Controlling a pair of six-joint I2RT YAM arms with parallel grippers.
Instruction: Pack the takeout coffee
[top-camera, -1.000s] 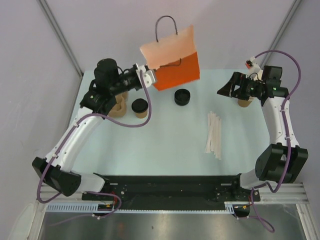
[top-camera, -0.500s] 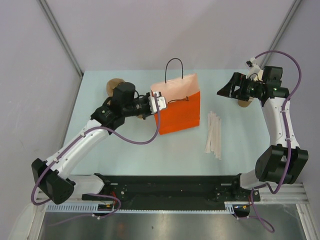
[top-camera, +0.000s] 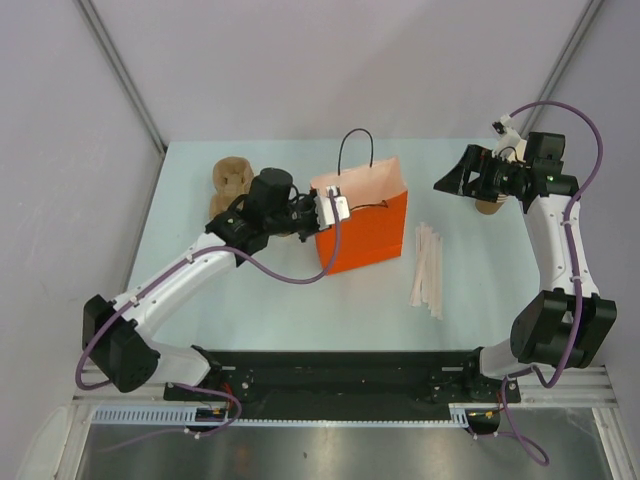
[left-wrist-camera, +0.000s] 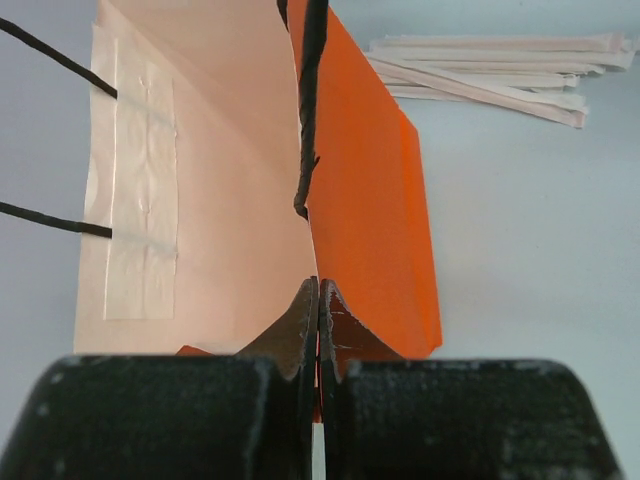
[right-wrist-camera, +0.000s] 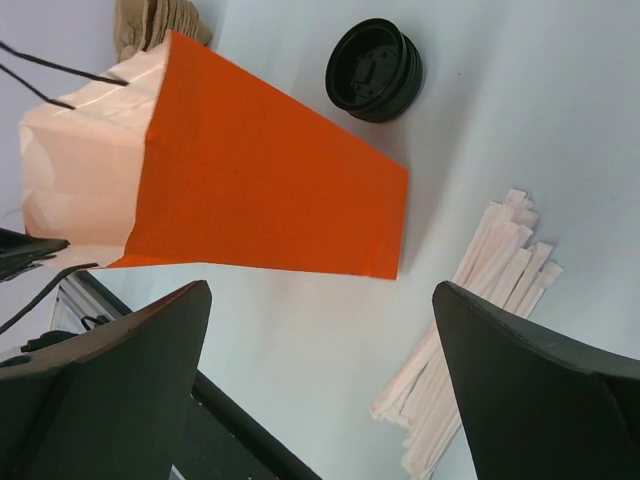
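Observation:
My left gripper (top-camera: 326, 210) (left-wrist-camera: 318, 285) is shut on the rim of the orange paper bag (top-camera: 368, 228) (left-wrist-camera: 370, 200) (right-wrist-camera: 260, 180), one finger inside the pale lining and one outside. The bag stands on the middle of the table, its mouth (left-wrist-camera: 200, 170) open and its black cord handles (top-camera: 357, 150) up. The takeout coffee is hidden behind my left arm and the bag. My right gripper (top-camera: 447, 180) (right-wrist-camera: 320, 290) hovers open at the far right, well apart from the bag, with nothing between its fingers.
A stack of black lids (right-wrist-camera: 375, 70) sits beyond the bag. A tan pulp cup carrier lies at the far left. Wrapped straws (top-camera: 428, 268) (right-wrist-camera: 480, 310) lie right of the bag. A tan cup (top-camera: 488, 207) shows beneath the right wrist.
My left arm has carried the bag from the far edge toward the table's middle and right, lower down, and it now covers the lids and the coffee from above. The right arm has not moved.

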